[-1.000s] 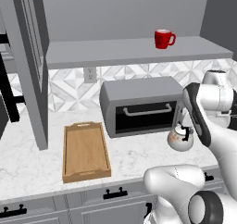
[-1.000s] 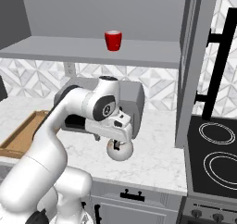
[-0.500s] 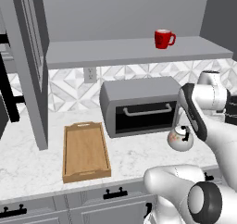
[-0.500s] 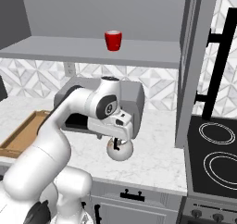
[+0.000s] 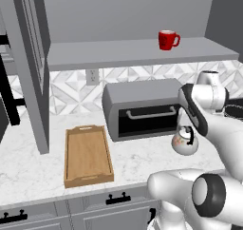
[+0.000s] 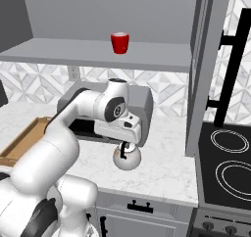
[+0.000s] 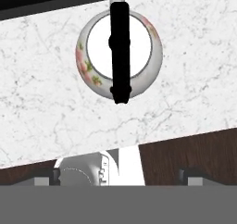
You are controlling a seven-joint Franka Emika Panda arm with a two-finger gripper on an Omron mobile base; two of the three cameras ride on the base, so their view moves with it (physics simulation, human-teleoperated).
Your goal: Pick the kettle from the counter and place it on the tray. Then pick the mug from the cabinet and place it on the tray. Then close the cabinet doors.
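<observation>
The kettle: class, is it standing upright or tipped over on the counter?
Upright. The kettle sits on the counter with its black handle arching across the top and its round body level.

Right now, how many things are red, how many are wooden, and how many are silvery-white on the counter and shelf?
Red: 1, the mug
Wooden: 1, the tray
Silvery-white: 1, the kettle
Total: 3

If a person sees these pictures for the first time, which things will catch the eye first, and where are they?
The red mug stands alone on the grey shelf of the open cabinet. Below it, the white arm's open hand hangs close to the round kettle on the marble counter, in front of the toaster oven. To the left lies the wooden tray.
</observation>
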